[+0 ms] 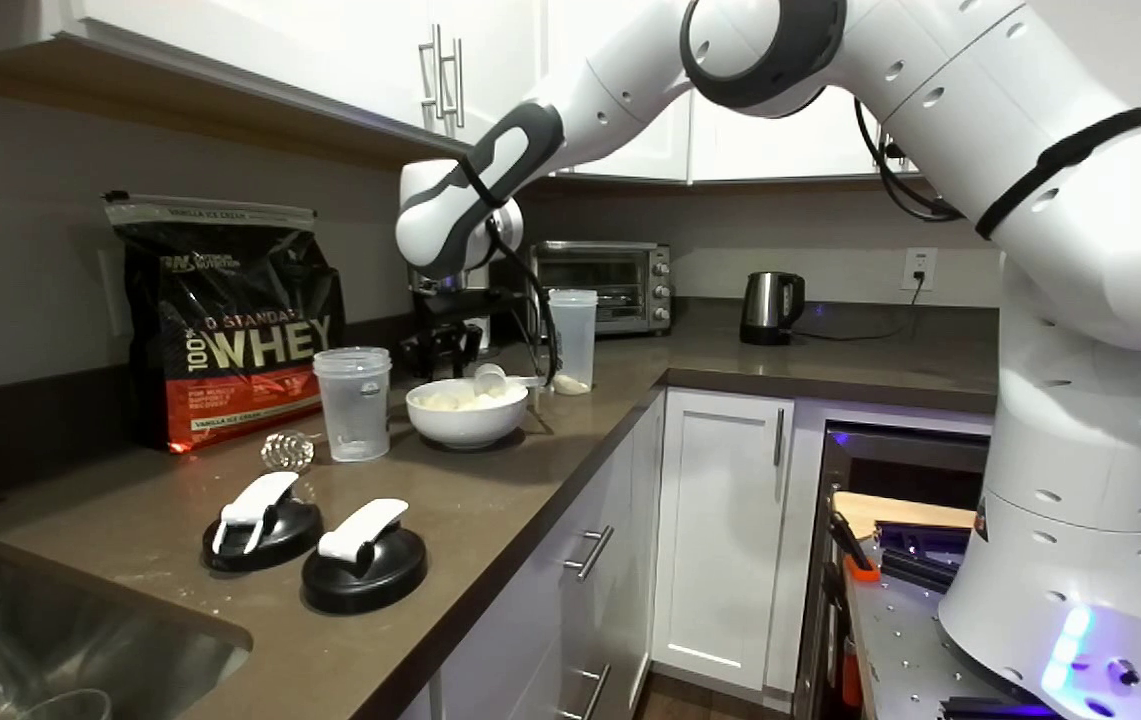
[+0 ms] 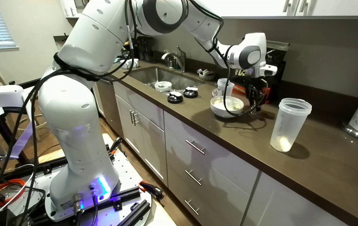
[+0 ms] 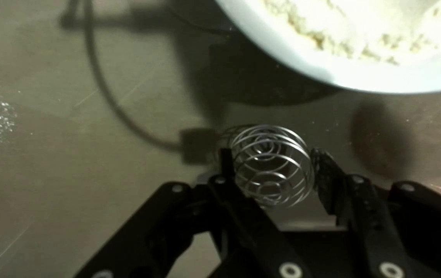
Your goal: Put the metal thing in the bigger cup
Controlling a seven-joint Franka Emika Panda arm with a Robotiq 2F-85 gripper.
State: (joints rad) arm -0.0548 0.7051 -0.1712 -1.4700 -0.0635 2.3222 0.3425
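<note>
The metal thing is a silver wire ball (image 3: pixel 272 172) between my black fingers in the wrist view. My gripper (image 3: pixel 269 153) has a finger touching each side of it, low over the counter. In an exterior view the gripper (image 2: pixel 254 103) is beyond the white bowl; the ball is faint there. The gripper (image 1: pixel 445 355) shows behind the bowl in an exterior view, with its tips hidden. The bigger cup, a tall clear tumbler, stands upright apart from the gripper in both exterior views (image 1: pixel 573 335) (image 2: pixel 291 124). It has a bright patch at its base.
A white bowl (image 2: pixel 226 110) of pale powder with a scoop (image 1: pixel 490 378) stands beside the gripper. A shorter frosted cup (image 1: pixel 353 405), another wire ball (image 1: pixel 287 451), two black lids (image 1: pixel 365 570) and a whey bag (image 1: pixel 230 330) are near. The arm's cable (image 2: pixel 226 91) hangs by the bowl.
</note>
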